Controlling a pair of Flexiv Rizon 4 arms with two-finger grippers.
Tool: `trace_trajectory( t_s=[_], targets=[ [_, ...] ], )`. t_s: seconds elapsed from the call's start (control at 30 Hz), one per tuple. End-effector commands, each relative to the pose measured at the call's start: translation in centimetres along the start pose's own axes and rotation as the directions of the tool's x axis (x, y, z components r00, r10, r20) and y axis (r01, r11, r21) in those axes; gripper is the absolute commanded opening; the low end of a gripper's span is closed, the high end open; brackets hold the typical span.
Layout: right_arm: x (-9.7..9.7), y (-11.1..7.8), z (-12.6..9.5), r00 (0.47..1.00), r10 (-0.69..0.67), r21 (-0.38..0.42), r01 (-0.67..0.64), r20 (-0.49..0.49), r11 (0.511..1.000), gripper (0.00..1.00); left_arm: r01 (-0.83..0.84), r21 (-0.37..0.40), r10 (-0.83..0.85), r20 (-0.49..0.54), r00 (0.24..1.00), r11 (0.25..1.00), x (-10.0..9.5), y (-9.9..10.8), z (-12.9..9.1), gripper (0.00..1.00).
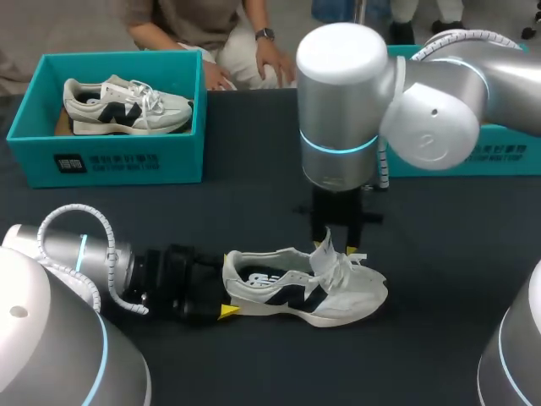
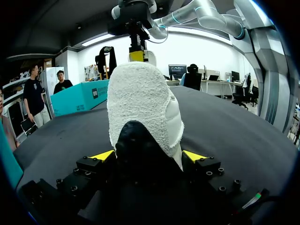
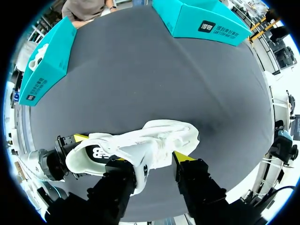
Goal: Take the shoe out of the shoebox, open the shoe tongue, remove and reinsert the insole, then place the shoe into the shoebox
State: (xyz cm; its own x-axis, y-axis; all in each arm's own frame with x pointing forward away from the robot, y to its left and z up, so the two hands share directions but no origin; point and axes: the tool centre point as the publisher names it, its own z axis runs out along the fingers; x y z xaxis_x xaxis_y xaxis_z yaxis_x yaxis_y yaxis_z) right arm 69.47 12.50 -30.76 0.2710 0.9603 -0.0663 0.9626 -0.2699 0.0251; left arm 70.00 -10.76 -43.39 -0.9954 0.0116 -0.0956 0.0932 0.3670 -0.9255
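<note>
Lying in teal shoebox (image 1: 118, 161): one shoe (image 1: 127, 106)

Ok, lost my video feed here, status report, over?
Left gripper shut on the shoe at its heel, on the table. Right gripper over the tongue, grip unclear. Nothing in the way.

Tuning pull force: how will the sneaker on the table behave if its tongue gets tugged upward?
Likely light: the sneaker has a soft-looking fabric upper. Its tongue and laces look floppy, so they'd probably flex before it lifts. The left gripper clamps the heel, so sliding seems unlikely, though the toe might swing.
</note>
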Motion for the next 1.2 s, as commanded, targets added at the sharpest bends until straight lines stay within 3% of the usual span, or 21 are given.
trace_trajectory(
  t_s=[0.03,0.23,0.47,0.57,0.83,1.2],
  targets=[
    [1.9,0.0,1.0,0.987,0.160,0.004,-0.160,0.020,0.987,0.42,0.000,-0.003,0.000,0.003,1.000,1.000,0.2,0.3,0.4,0.00],
    [1.8,0.0,1.1,0.988,0.154,0.012,-0.154,0.014,0.988,0.38,0.000,-0.003,0.000,0.003,1.000,1.000,0.2,0.3,0.4,0.00],
    [-0.1,-0.6,-0.3,0.983,0.184,0.005,-0.184,-0.005,0.983,0.07,0.000,-0.003,0.000,0.003,1.000,1.000,0.2,0.3,0.4,0.00],
    [-1.2,-0.8,-0.6,0.978,0.205,0.007,-0.204,-0.029,0.979,0.00,0.000,-0.003,0.000,0.003,1.000,1.000,0.2,0.3,0.4,0.00],
    [-3.5,-0.7,-0.1,0.965,0.240,0.041,-0.237,-0.104,0.971,0.00,0.000,-0.003,0.000,0.003,1.000,1.000,0.2,0.3,0.4,0.00],
    [-4.1,-0.3,2.0,0.950,0.245,0.107,-0.228,-0.192,0.968,0.00,0.000,-0.003,0.000,0.003,1.000,1.000,0.2,0.3,0.4,0.00]
  ],
)
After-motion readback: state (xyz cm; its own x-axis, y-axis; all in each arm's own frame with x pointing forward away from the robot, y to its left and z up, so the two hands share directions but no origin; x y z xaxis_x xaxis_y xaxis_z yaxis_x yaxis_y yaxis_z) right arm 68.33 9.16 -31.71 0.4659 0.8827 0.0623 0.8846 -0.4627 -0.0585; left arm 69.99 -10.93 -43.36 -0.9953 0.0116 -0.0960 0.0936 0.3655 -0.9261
